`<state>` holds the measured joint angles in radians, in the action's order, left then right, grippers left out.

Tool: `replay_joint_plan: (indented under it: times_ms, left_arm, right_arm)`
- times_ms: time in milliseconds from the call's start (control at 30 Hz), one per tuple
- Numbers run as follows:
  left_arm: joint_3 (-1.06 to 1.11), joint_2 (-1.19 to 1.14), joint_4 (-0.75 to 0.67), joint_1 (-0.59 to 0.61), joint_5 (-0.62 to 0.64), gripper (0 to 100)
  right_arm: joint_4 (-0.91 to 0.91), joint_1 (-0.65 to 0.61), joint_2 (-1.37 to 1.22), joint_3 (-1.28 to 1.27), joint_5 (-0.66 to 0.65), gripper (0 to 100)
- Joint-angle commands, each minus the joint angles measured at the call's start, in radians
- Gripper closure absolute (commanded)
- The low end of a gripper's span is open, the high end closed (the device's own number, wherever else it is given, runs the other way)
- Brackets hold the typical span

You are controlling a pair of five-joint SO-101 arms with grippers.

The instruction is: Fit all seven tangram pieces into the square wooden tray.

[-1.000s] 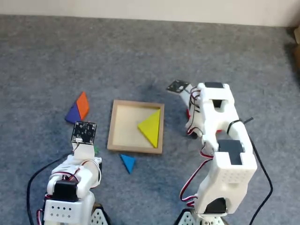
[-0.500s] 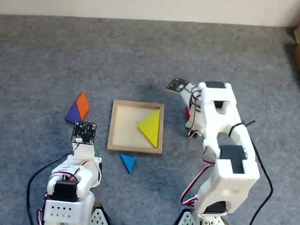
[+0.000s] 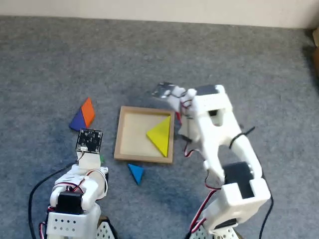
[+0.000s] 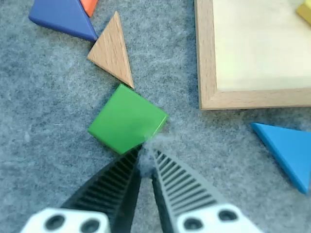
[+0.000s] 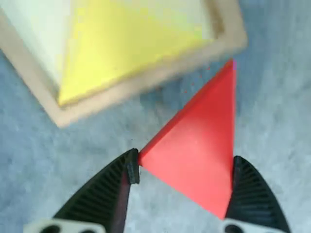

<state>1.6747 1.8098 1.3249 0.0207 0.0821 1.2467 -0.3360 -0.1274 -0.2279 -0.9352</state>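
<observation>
The square wooden tray (image 3: pixel 120 133) holds a large yellow triangle (image 3: pixel 160 134). In the right wrist view my right gripper (image 5: pixel 184 162) is shut on a red triangle (image 5: pixel 199 141), held just outside the tray rim (image 5: pixel 146 87) beside the yellow triangle (image 5: pixel 121 43). My left gripper (image 4: pixel 145 155) is shut and empty, its tips at a corner of the green square (image 4: pixel 127 119). A wooden triangle (image 4: pixel 112 51), a dark blue triangle (image 4: pixel 63 14) and an orange piece (image 4: pixel 89 5) lie beyond the square. A light blue triangle (image 3: pixel 135 172) lies in front of the tray.
Grey carpet covers the whole work area. The right arm (image 3: pixel 212 119) hangs over the tray's right edge. The orange and dark blue pieces (image 3: pixel 82 115) lie left of the tray. Open carpet stretches behind the tray and to the far right.
My right arm has swung left toward the tray's right edge, carrying the red triangle. The left arm and the loose pieces have stayed put.
</observation>
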Motion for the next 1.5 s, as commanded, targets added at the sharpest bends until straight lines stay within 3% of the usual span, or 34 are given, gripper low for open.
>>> replay_joint_plan:
  times_ms: [0,233,633,833,900,1033,1267,1467]
  left_arm:
    - [0.021,0.008,0.006,-0.001,0.005,100]
    - [0.021,0.008,0.006,-0.001,0.005,100]
    - [0.021,0.008,0.006,-0.001,0.005,100]
    - [0.021,0.008,0.006,-0.001,0.005,100]
    - [0.021,0.008,0.006,-0.001,0.005,100]
    - [0.021,0.008,0.006,-0.001,0.005,100]
    - [0.021,0.008,0.006,-0.001,0.005,100]
    - [0.021,0.008,0.006,-0.001,0.005,100]
  right_arm:
    - [-0.104,-0.093,0.062,0.01,-0.003,78.5]
    - [-0.295,-0.196,0.059,0.007,-0.003,78.5]
    - [-0.315,-0.305,-0.082,0.018,0.097,77.6]
    - [-0.315,-0.314,-0.079,0.018,0.101,59.1]
    - [-0.315,-0.315,-0.079,0.018,0.101,58.2]
    - [-0.306,-0.311,-0.077,0.074,0.103,62.2]
    - [-0.122,-0.263,-0.024,0.251,0.112,82.7]
    - [-0.107,-0.2,0.015,0.28,0.318,90.6]
